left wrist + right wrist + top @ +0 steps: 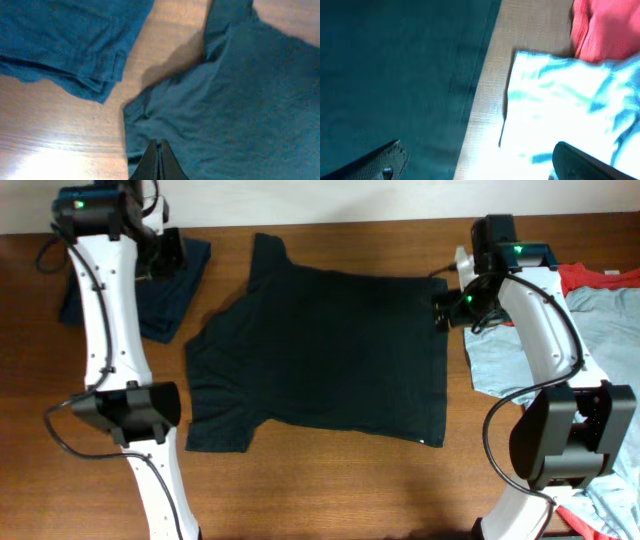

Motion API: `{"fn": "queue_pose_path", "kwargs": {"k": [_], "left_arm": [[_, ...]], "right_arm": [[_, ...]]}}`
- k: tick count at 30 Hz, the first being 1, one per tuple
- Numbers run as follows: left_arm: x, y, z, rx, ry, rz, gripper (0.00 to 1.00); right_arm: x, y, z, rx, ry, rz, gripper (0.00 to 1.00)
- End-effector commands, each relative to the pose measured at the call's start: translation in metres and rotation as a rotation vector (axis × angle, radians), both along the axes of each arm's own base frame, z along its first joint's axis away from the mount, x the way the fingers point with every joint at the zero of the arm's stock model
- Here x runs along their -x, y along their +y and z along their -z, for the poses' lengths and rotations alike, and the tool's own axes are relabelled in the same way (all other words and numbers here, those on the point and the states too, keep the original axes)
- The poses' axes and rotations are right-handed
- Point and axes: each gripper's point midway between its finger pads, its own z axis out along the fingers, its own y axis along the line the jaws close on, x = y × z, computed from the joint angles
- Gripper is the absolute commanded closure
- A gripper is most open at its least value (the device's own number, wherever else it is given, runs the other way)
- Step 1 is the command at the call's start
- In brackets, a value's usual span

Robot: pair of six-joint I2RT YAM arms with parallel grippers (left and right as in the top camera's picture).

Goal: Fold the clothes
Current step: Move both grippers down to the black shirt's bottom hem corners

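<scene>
Subject: the black T-shirt (320, 355) lies spread flat at the middle of the desk (330, 490). Its neck is toward the left arm and its hem toward the right arm, with one sleeve pointing to the far edge and one to the near edge. A small white label (437, 443) shows at the near hem corner.

Other garments: a folded navy T-shirt (185, 280) lies at the far left, apart from the black one. A blue-grey T-shirt (500, 360) and a red-orange T-shirt (600, 278) lie heaped at the right.

Left gripper (159, 160): jaws together, poised near the folded navy shirt. No cloth is seen between them.

Right gripper (477, 150): jaws wide apart and holding nothing, above the strip of bare desk between the black hem and the blue-grey shirt.

Handling assessment: the cloth is judged light, limp and prone to dragging and wrinkling. It will not hold a crease unless laid down flat. A pinch should take a single edge at a hem corner or sleeve seam, with both arms lifting opposite corners together. A deep pinch risks catching both layers.
</scene>
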Motion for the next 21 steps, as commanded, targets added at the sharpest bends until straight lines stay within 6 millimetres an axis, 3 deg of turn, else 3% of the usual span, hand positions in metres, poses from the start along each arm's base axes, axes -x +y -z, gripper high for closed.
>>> {"fn": "queue_pose_path", "kwargs": {"k": [1,7,9,14,17,21], "left_arm": [[0.014,0.002,-0.016,0.057,-0.01,0.016,0.98],[0.058,0.002,-0.027,0.043,0.057,0.005,0.95],[0.081,0.002,-0.024,0.024,0.106,-0.019,0.94],[0.13,-0.002,-0.016,0.032,0.182,-0.073,0.94],[0.149,-0.005,-0.004,0.037,0.191,-0.087,0.91],[0.175,-0.004,0.025,0.037,0.222,-0.123,0.84]], "right_arm": [[0.014,0.001,-0.033,-0.009,-0.046,0.067,0.01],[0.047,0.002,-0.054,-0.046,-0.007,0.282,0.01],[0.069,0.002,-0.06,-0.051,0.046,0.375,0.01],[0.099,0.005,-0.067,-0.042,0.103,0.393,0.01],[0.107,0.01,-0.053,-0.04,0.124,0.411,0.01],[0.128,0.026,-0.012,-0.084,0.216,0.399,0.01]]}}
